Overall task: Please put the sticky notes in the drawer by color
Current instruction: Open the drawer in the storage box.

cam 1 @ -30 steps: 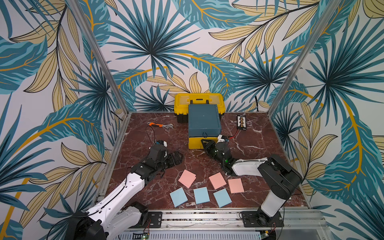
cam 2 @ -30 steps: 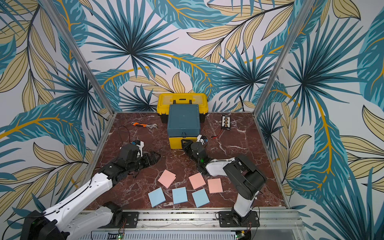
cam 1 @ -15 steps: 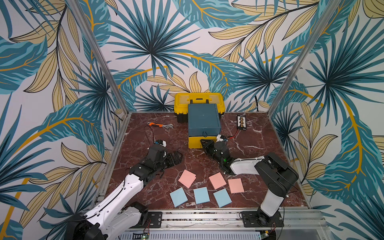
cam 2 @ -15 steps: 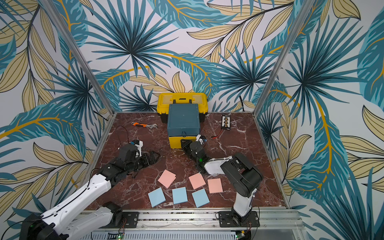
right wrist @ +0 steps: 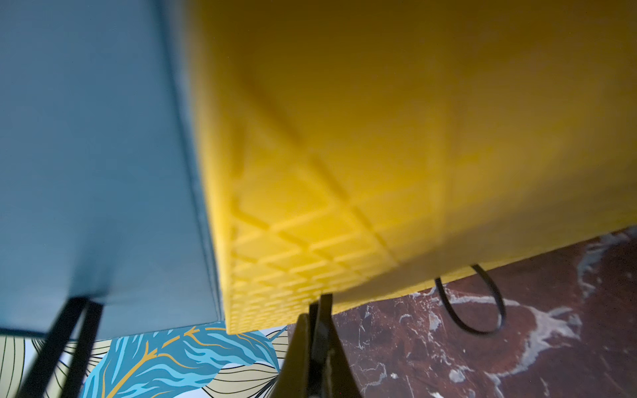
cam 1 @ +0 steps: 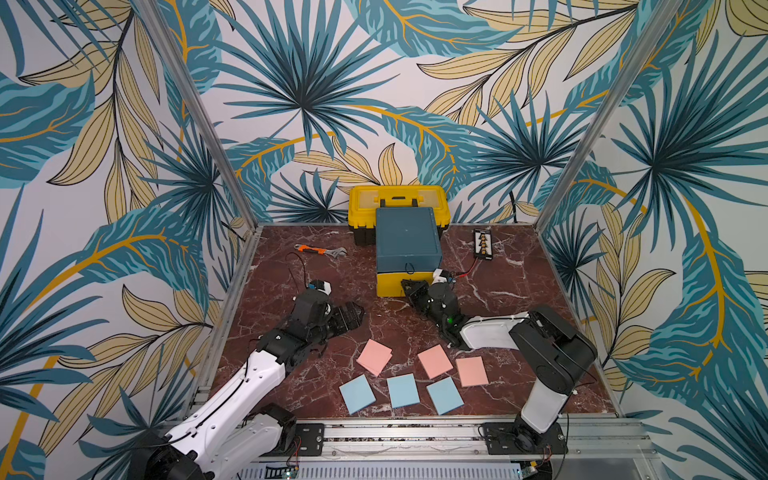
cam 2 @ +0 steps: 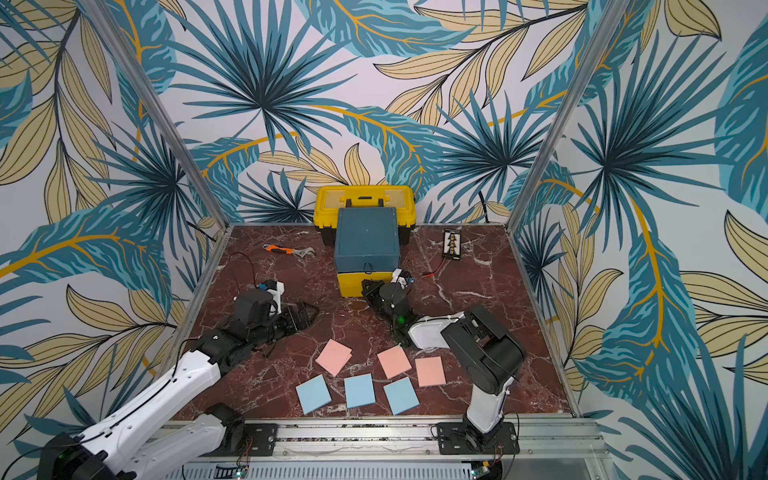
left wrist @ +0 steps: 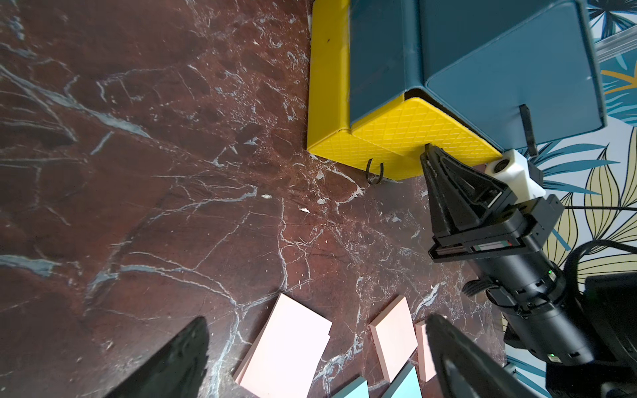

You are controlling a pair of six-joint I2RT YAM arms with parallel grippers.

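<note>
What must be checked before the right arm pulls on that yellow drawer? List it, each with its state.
1. Right pincer shut at the front of the middle yellow drawer: ok.
2. Cord pull caught between its tips: cannot tell, the tips hide it.
3. Left pincer open, empty, apart from the drawer chest: ok.
4. A drawer open to take notes: not ok, none visibly pulled out.
5. Pink notes and blue notes, three each, flat on the table: ok.
6. Green notes stowed: cannot tell, none in view.
</note>
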